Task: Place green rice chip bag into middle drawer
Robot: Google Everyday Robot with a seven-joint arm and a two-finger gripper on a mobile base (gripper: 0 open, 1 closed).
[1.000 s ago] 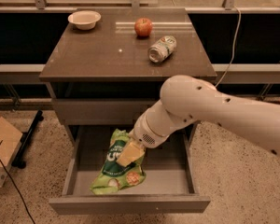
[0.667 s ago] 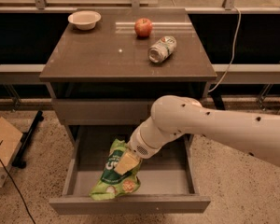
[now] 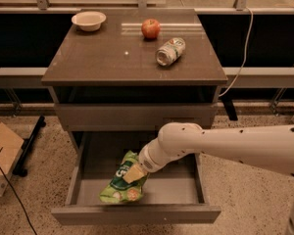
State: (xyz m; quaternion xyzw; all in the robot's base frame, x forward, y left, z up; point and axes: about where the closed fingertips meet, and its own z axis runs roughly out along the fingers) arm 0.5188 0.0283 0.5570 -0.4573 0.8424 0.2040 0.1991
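Note:
The green rice chip bag (image 3: 120, 186) lies inside the open middle drawer (image 3: 137, 213), left of centre, with its lower end near the drawer's front wall. My gripper (image 3: 134, 173) reaches into the drawer from the right on a white arm (image 3: 225, 146). It is opening around the upper part of the bag, low over the drawer floor. The bag's top edge sticks up behind the gripper.
A closed grey drawer front (image 3: 132, 116) sits above the open one. On the cabinet top (image 3: 103, 62) are a silver-green can (image 3: 170, 51) on its side, a red apple (image 3: 150, 28) and a white bowl (image 3: 88, 20). A cardboard box (image 3: 2, 155) stands on the floor at left.
My gripper has moved down and to the left with the bag, deeper into the drawer. The bag now sits lower, closer to the drawer floor and front wall.

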